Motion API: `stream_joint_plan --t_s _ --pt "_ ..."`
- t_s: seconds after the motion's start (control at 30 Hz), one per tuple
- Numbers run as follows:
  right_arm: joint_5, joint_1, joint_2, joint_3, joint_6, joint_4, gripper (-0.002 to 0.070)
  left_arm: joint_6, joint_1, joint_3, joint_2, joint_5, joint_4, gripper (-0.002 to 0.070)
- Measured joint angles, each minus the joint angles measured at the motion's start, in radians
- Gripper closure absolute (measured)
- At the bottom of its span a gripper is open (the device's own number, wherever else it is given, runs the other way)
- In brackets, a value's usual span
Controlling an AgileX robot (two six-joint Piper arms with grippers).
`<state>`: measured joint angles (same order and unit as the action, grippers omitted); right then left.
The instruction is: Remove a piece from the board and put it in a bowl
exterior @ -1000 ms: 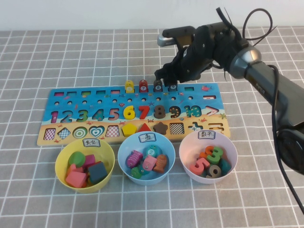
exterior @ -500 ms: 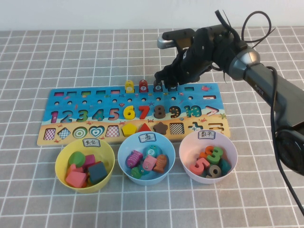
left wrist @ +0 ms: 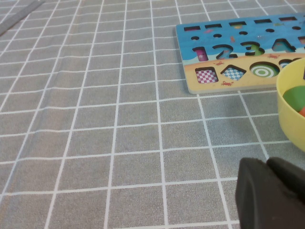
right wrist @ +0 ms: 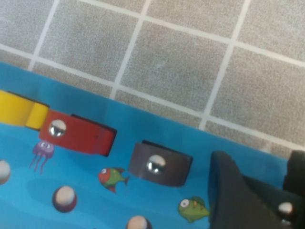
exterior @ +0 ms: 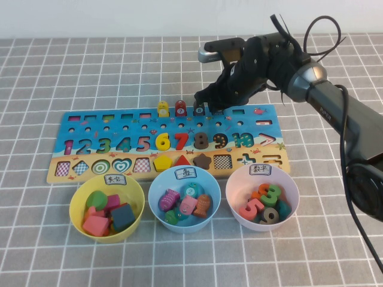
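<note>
The blue board (exterior: pixel 119 128) lies across the table's middle. My right gripper (exterior: pixel 215 105) is at its far row and is shut on the dark teal piece (right wrist: pixel 282 208), whose white dot shows between the fingers (right wrist: pixel 228 191). In the high view the fingers hide the piece. The dark grey-brown block (exterior: pixel 198 107), a red block (exterior: pixel 180 109) and a yellow block (exterior: pixel 163 109) stand in the same row to its left. The light blue bowl (exterior: pixel 153 194) sits in front of the board, holding several pieces. My left gripper (left wrist: pixel 267 191) is shut and empty, low over the cloth at the table's front left.
A yellow bowl (exterior: pixel 75 203) sits left of the blue one and a pale lavender bowl (exterior: pixel 231 190) right of it, both holding pieces. A checked grey cloth covers the table. The right arm's cables loop at the far right.
My right gripper has moved slightly down and closed at the board's far row, still round the piece. Nothing else has moved.
</note>
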<state>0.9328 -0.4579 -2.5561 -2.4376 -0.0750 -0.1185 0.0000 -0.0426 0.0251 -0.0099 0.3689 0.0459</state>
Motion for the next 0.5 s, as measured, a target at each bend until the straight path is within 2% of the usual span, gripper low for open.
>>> stream_joint_plan --t_s 0.5 --pt "0.102 0.0 0.039 -0.029 -0.002 0.039 0.0463 -0.005 0.0 0.0 0.0 0.0 0.0 0.0676"
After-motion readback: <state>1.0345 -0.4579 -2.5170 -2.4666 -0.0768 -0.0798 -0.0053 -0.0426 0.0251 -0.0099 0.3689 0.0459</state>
